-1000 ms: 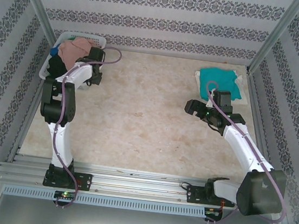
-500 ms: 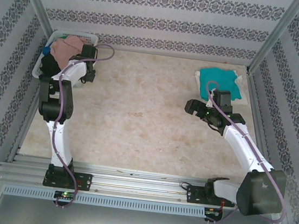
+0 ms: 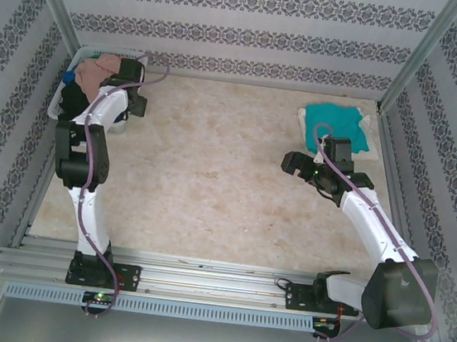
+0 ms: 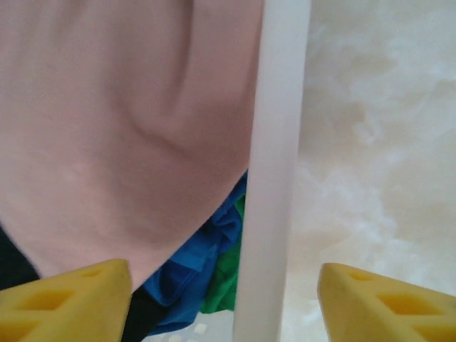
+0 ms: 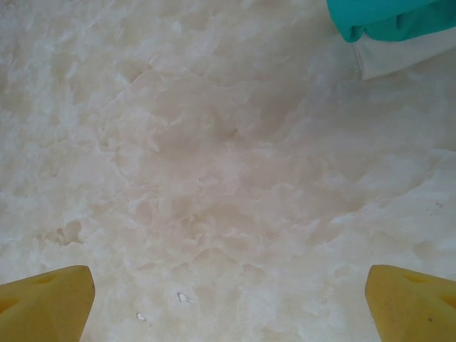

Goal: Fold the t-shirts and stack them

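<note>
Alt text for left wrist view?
A salmon-pink t-shirt lies in a white basket over a blue shirt and a green shirt. The basket's rim runs vertically mid-frame, table to its right. The left tool's yellow fingers stand open astride the rim.

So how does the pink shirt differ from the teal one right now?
The pink shirt lies bunched in the basket atop other shirts, far left; the teal shirt lies folded flat on the table, far right, over a white cloth. Both sit near the far edge.
</note>
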Robot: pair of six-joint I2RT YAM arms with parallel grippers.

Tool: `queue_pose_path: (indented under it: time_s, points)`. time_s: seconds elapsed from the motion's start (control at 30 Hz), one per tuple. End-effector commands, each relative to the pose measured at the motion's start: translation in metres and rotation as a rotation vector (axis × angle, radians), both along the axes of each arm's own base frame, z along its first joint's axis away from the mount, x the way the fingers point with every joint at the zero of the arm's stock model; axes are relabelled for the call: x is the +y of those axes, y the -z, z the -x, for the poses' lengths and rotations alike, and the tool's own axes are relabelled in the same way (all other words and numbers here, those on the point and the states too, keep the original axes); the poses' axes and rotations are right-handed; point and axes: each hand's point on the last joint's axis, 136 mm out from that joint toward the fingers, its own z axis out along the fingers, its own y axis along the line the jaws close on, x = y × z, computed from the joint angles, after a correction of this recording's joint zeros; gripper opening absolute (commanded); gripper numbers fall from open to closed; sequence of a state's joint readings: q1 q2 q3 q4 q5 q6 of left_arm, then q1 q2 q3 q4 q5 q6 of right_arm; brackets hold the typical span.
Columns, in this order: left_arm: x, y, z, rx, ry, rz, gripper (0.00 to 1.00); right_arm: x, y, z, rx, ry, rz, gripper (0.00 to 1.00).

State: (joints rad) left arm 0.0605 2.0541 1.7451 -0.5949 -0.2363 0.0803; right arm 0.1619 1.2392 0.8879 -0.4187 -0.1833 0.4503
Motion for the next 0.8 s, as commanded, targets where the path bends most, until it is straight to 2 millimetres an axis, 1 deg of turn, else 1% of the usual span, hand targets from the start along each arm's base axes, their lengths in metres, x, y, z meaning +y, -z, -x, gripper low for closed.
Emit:
queue_pose_path:
  time_s: [0.0, 0.03, 0.07, 0.13, 0.27, 0.37, 0.47, 0.53, 0.63, 0.67, 0.7, 0.73, 0.77]
  points:
    - [0.001, -0.063, 0.002, -0.162, -0.072, 0.042, 0.84, 0.000, -0.017, -0.002, -0.045, 0.007, 0.019, 0.98]
    - [0.005, -0.066, 0.000, -0.183, -0.102, 0.041, 0.89, 0.001, -0.019, -0.002, -0.053, 0.002, 0.018, 0.97]
    - [0.010, -0.068, -0.001, -0.194, -0.133, 0.040, 0.90, 0.003, -0.019, -0.003, -0.059, -0.004, 0.021, 0.97]
    - [0.019, -0.063, -0.007, -0.189, -0.190, 0.058, 0.96, 0.006, -0.020, -0.002, -0.067, -0.015, 0.026, 0.97]
    - [0.038, -0.042, -0.023, -0.170, -0.307, 0.121, 0.96, 0.014, -0.020, -0.001, -0.081, -0.046, 0.031, 0.96]
    - [0.049, -0.025, -0.037, -0.177, -0.378, 0.185, 0.96, 0.018, -0.018, -0.001, -0.081, -0.067, 0.031, 0.96]
    - [0.064, -0.009, -0.048, -0.201, -0.456, 0.256, 0.93, 0.022, -0.017, 0.002, -0.084, -0.091, 0.032, 0.95]
    - [0.069, 0.001, -0.055, -0.214, -0.480, 0.318, 0.87, 0.023, -0.017, 0.004, -0.091, -0.102, 0.036, 0.95]
    - [0.069, 0.016, -0.061, -0.194, -0.498, 0.366, 0.82, 0.021, -0.014, 0.007, -0.098, -0.108, 0.045, 0.95]
    - [0.067, 0.021, -0.062, -0.181, -0.496, 0.381, 0.79, 0.020, -0.013, 0.008, -0.099, -0.109, 0.049, 0.95]
    - [0.064, 0.025, -0.063, -0.170, -0.490, 0.398, 0.73, 0.019, -0.012, 0.009, -0.101, -0.107, 0.052, 0.95]
    - [0.062, 0.029, -0.063, -0.158, -0.490, 0.410, 0.64, 0.017, -0.012, 0.009, -0.104, -0.103, 0.055, 0.95]
    - [0.060, 0.030, -0.062, -0.150, -0.491, 0.419, 0.53, 0.016, -0.011, 0.009, -0.107, -0.099, 0.055, 0.95]
